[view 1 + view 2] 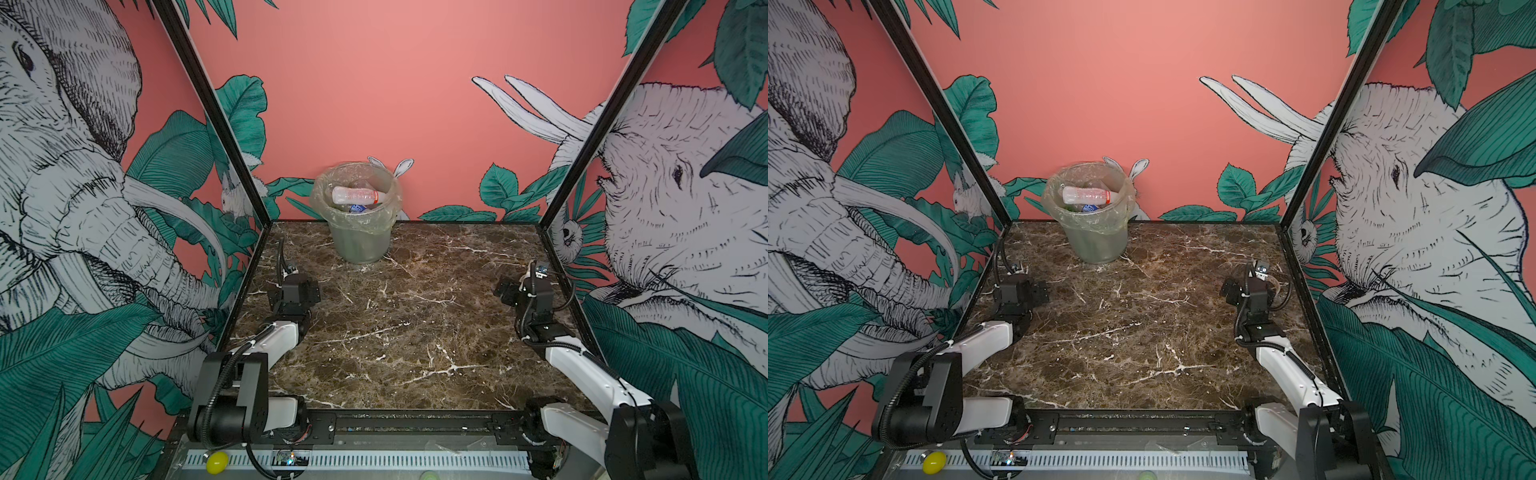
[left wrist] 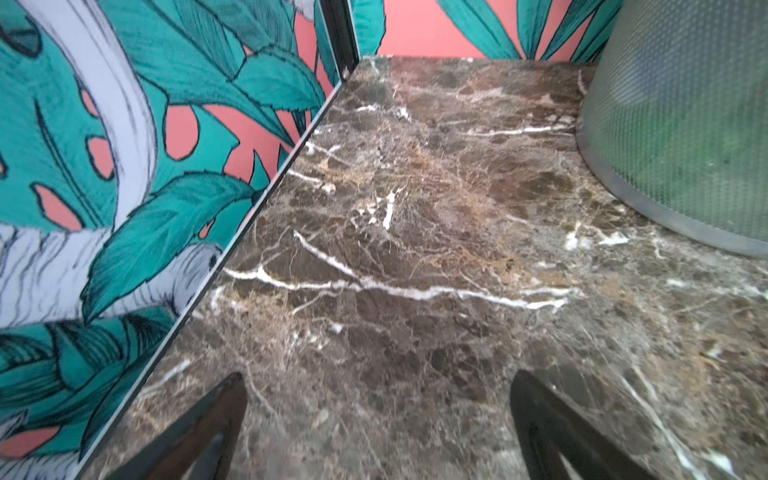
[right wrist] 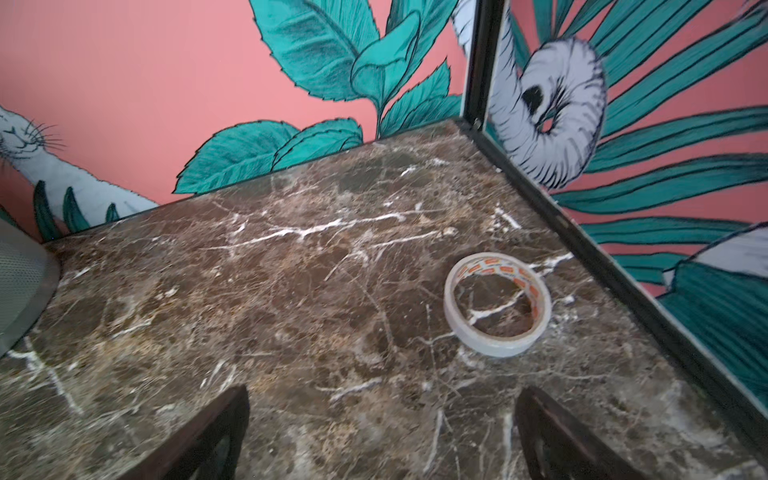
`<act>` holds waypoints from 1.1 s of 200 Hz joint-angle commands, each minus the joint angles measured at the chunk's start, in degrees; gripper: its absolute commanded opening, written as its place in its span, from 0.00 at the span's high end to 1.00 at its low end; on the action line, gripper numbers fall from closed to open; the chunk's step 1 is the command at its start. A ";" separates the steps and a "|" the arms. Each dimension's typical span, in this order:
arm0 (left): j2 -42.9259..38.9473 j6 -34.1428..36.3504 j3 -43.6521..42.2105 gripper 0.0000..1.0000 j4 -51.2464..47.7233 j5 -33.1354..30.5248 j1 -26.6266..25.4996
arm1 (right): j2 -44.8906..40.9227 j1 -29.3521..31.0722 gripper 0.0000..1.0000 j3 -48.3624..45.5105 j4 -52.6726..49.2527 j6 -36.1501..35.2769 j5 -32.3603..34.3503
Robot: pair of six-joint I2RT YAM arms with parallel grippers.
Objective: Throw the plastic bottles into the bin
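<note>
Bin (image 1: 357, 245) (image 1: 1096, 245), translucent grey-green with a clear liner, stands upper centre in both top views. Left gripper (image 2: 378, 376) and right gripper (image 3: 382, 390) gape, empty. Plastic bottles (image 1: 357, 194) lie inside the bin, the topmost whitish and red-capped.

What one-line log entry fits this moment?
plastic bottles: in bin | tape roll: on table | left gripper: open, empty | right gripper: open, empty

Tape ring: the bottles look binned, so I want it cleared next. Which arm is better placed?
Right. The tape lies just ahead of the open right claw; the left claw, also open, faces only table beside the bin.
</note>
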 commanded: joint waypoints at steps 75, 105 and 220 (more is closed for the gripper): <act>6.15 0.89 -1.62 0.00 13.49 4.63 4.51 | 5.99 -0.19 0.00 -11.94 28.99 -13.23 16.61; 5.96 1.97 -3.26 0.01 16.63 6.59 4.53 | 13.22 -0.25 0.00 -14.52 43.08 -18.18 14.77; 13.13 9.72 -7.35 0.00 33.39 18.16 2.41 | 25.21 -4.91 0.00 -17.03 56.98 -16.63 2.48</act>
